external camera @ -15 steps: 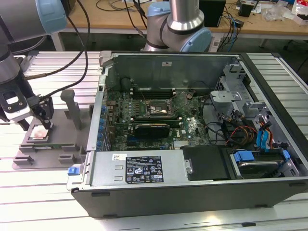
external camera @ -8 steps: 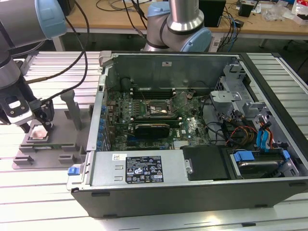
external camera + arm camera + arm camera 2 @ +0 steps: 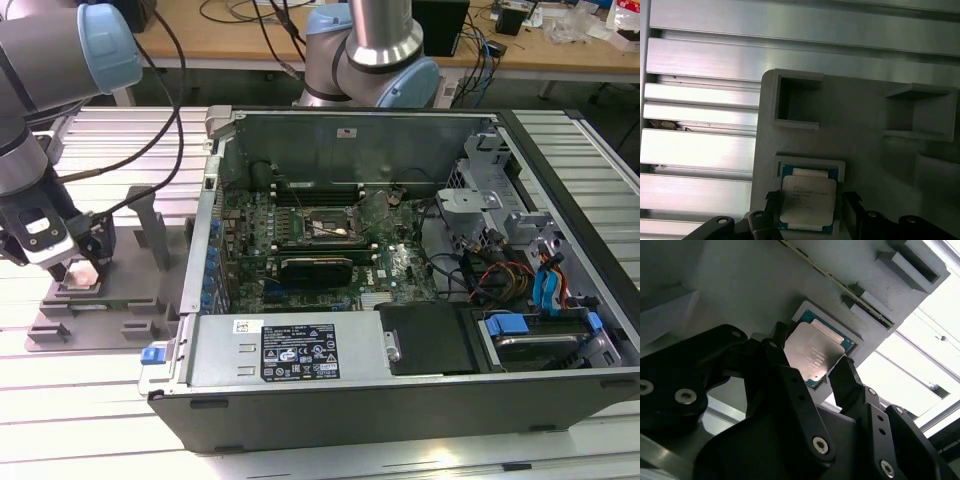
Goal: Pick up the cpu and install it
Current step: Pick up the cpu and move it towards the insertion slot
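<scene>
The cpu is a small square chip with a shiny silver top. It lies flat in a recess of the grey plastic tray, at the exterior view's left. My gripper is lowered over the cpu. In both wrist views its black fingers stand on two opposite sides of the cpu, very near its edges, with slim gaps showing. The gripper looks open, and the chip still rests in the recess. The motherboard socket sits inside the open computer case.
The grey tray has upright posts and slots close to my gripper. It rests on a ribbed aluminium table. Cables, drive bays and a graphics card crowd the case. A second robot base stands behind the case.
</scene>
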Robot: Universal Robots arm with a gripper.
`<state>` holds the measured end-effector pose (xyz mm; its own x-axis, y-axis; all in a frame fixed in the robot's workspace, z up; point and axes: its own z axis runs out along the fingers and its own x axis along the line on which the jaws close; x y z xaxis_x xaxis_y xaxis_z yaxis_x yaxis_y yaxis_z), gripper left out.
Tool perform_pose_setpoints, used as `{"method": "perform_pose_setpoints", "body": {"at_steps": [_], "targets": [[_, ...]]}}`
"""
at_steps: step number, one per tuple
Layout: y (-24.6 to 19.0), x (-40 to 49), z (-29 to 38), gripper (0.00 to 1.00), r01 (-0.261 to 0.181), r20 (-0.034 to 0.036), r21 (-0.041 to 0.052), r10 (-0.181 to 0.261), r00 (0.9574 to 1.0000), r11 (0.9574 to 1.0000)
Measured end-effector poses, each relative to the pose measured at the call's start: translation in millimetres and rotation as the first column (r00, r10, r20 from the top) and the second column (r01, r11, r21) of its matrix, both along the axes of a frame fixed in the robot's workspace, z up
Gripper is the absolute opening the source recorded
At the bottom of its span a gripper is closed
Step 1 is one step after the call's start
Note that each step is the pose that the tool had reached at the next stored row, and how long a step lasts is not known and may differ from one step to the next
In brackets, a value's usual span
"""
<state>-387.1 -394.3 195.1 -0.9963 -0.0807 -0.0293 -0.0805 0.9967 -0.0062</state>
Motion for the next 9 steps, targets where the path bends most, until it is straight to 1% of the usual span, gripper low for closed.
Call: {"method": "perform_pose_setpoints", "body": {"at_steps": [5, 7, 9], "targets": [[3.8, -1.1, -2.7, 0.62, 0.000, 0.0000, -0.0012, 0.000, 1.0000, 1.0000], [4.2, -2.2, -4.2, 0.62, 0.002, 0.0002, -0.0120, -0.002, 1.0000, 0.9999], [5.2, -2.7, -5.3, 0.62, 0.003, 0.0002, -0.0121, -0.003, 1.0000, 0.9999]]}}
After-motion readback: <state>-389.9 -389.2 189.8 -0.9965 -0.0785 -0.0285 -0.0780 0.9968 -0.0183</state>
